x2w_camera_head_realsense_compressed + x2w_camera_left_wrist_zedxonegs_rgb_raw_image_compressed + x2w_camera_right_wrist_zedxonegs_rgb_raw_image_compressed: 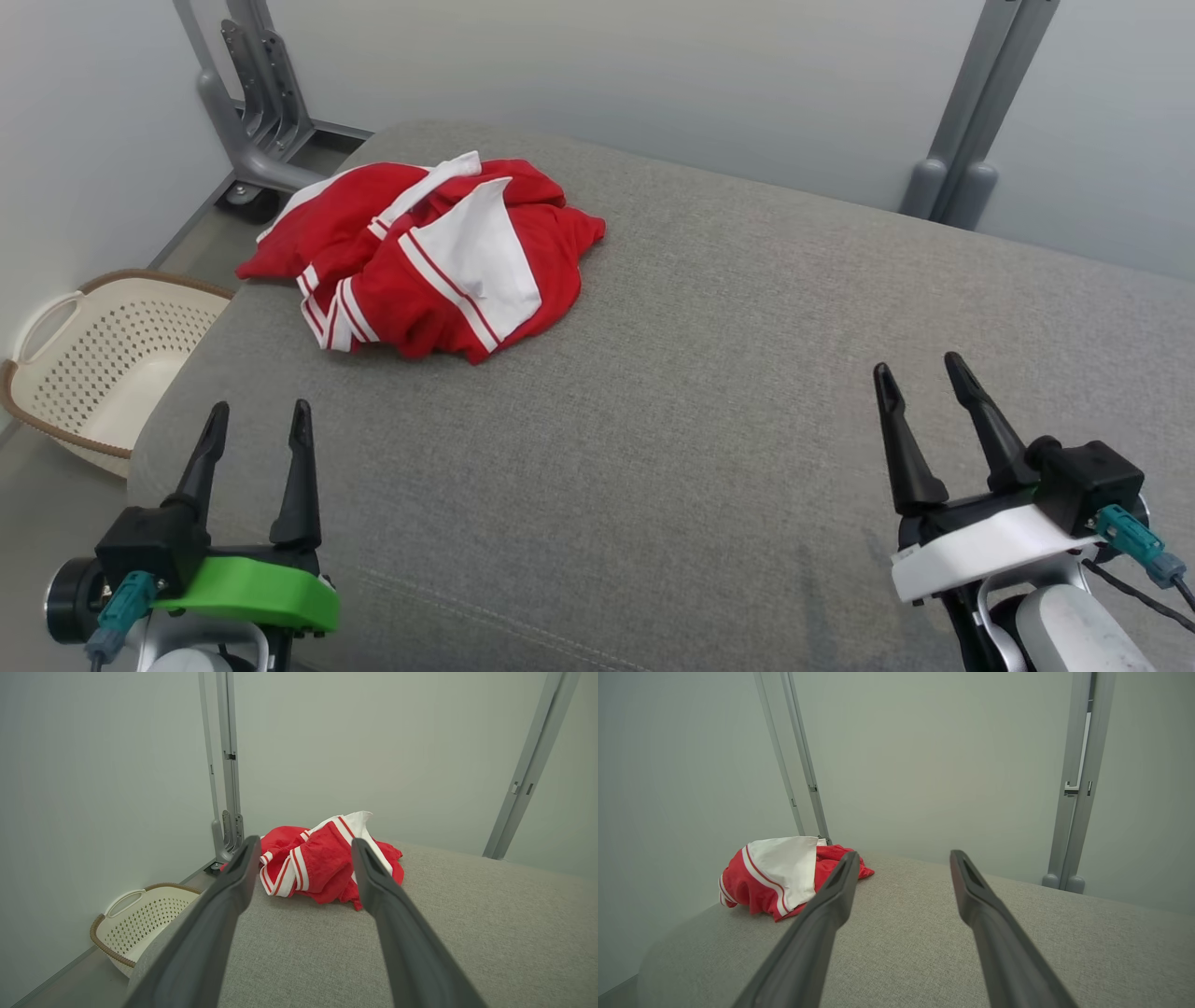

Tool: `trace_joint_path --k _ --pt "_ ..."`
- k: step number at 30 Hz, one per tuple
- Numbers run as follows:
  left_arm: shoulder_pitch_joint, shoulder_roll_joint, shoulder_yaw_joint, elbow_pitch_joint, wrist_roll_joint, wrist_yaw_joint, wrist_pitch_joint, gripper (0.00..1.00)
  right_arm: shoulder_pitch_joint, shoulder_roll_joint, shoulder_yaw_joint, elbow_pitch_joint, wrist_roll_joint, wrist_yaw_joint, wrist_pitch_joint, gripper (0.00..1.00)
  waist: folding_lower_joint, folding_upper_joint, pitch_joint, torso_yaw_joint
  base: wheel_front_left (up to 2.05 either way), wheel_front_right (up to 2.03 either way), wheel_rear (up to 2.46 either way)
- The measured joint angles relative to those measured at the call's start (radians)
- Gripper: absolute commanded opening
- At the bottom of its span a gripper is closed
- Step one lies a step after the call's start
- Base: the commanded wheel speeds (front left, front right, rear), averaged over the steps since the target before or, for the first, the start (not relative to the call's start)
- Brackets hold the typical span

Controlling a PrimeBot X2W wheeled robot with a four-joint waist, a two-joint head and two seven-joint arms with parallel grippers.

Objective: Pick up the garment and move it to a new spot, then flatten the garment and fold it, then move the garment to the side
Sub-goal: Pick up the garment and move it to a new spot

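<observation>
Nothing's grabbed yet: left gripper (260,420) and right gripper (920,373) both spread and empty, so next is reaching the crumpled red-and-white garment (425,261) upper left of the frame.

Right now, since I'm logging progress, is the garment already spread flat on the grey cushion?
No, the garment lies in a crumpled red-and-white heap at the far left of the grey cushion.
</observation>
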Motion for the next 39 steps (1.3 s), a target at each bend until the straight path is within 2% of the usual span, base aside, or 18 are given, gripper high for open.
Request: trace_joint_path --k 9,19,23,32,39 --pt "0.008 0.01 0.025 -0.002 0.0 0.001 0.0 1.0 0.0 0.017 0.021 0.011 0.0 0.015 0.0 1.0 0.0 0.0 -0.001 0.018 0.0 0.0 0.0" --pt "0.022 0.012 0.038 -0.019 -0.016 0.001 0.001 1.0 -0.008 0.018 0.034 0.015 -0.003 0.02 0.0 1.0 0.0 0.0 0.017 -0.009 0.0 0.0 0.0" --pt "0.012 0.013 0.043 -0.023 -0.058 -0.001 0.032 1.0 -0.026 0.016 0.038 0.004 -0.012 0.02 0.0 1.0 0.0 0.0 0.044 -0.021 0.0 0.0 0.0" --pt "-0.117 0.029 0.095 -0.017 -0.136 -0.036 0.101 1.0 -0.081 0.019 0.05 -0.04 -0.015 0.025 0.015 1.0 0.0 0.0 0.116 -0.047 0.0 0.0 0.0" --pt "-0.249 0.043 0.125 0.043 -0.212 -0.065 0.177 1.0 -0.134 0.016 0.054 -0.065 -0.033 0.025 0.025 1.0 0.0 0.0 0.196 -0.087 0.0 0.0 0.0"
